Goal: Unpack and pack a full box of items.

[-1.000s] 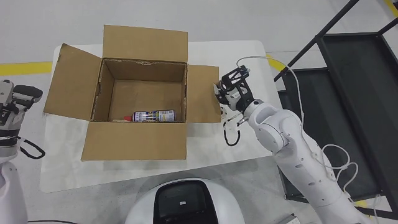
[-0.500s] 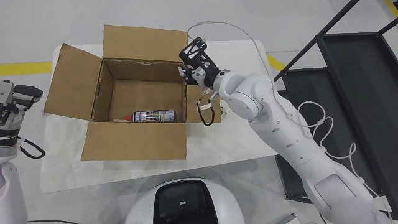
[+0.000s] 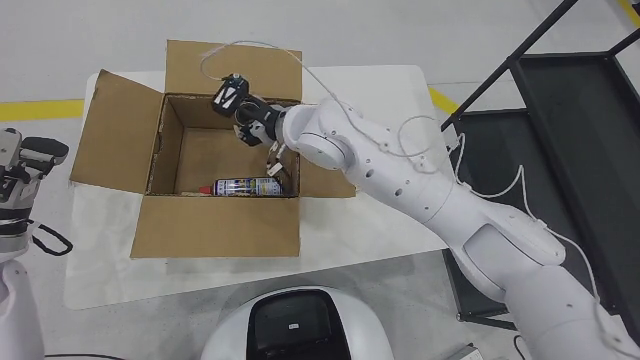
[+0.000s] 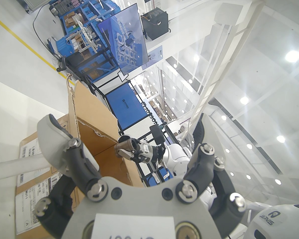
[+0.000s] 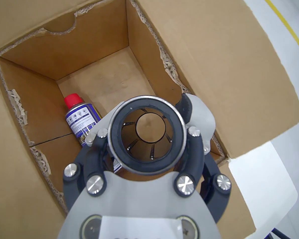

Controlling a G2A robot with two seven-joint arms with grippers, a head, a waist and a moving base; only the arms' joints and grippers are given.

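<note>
Top view: I am seeing my right gripper [image 3: 237, 103] hovering over the open cardboard box [image 3: 215, 228] at upper centre of the frame, clamping a black-rimmed cylinder [image 5: 119, 155]. A spray can [image 3: 245, 187] is lying along the lower edge of the box floor. My left gripper [image 4: 125, 128] is sitting with its fingers spread wide.

A spray can [image 3: 245, 187] lies in the box [image 3: 215, 228] on the table [image 3: 380, 90]; the right end effector [image 3: 234, 98] holds a cylinder [image 5: 147, 135] above.
</note>
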